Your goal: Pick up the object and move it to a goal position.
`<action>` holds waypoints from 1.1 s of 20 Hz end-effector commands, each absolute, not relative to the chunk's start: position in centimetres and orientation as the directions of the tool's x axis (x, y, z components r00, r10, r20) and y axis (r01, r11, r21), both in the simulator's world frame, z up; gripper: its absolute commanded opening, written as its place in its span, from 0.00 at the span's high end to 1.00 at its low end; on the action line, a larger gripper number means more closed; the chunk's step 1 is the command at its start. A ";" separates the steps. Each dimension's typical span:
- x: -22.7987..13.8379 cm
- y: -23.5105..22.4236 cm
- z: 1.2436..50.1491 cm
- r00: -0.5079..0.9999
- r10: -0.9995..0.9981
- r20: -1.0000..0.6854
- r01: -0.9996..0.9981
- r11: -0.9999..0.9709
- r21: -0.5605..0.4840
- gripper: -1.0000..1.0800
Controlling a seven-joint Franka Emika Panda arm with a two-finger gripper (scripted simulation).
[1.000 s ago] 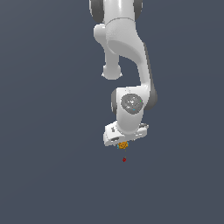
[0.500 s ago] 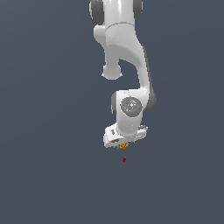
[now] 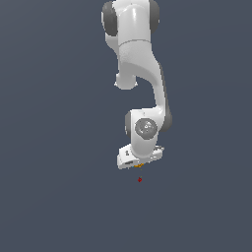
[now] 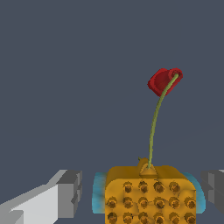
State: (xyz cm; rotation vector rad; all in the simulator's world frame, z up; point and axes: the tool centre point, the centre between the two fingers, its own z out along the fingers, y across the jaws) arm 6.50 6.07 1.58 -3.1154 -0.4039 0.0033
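The object (image 4: 148, 197) is an orange, bumpy block with teal edging. In the wrist view it sits between my two grey fingertips (image 4: 70, 190). A thin green stem rises from it to a small red marker (image 4: 165, 81). In the exterior view only a speck of the orange object (image 3: 138, 167) shows under the white hand. My gripper (image 3: 139, 164) is open around it and doesn't hold it yet. In the wrist view my gripper (image 4: 142, 188) has a finger on each side of the block.
The white arm (image 3: 142, 74) hangs from the top of the exterior view. The surroundings are a plain dark grey-blue background (image 3: 49, 147) with no other objects in view.
The gripper has lowered slightly toward the red marker dot, while the orange object has stayed in place. The red dot has stayed in place.
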 end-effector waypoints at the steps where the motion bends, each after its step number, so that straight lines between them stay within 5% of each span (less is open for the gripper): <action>1: 6.6 6.1 1.5 0.967 0.255 0.000 0.255 -0.967 0.000 0.04; 2: 6.6 6.1 1.5 0.967 0.255 0.000 0.255 -0.967 0.000 1.00; 22: 5.9 7.8 4.0 0.967 0.255 -0.001 0.255 -0.967 0.000 1.00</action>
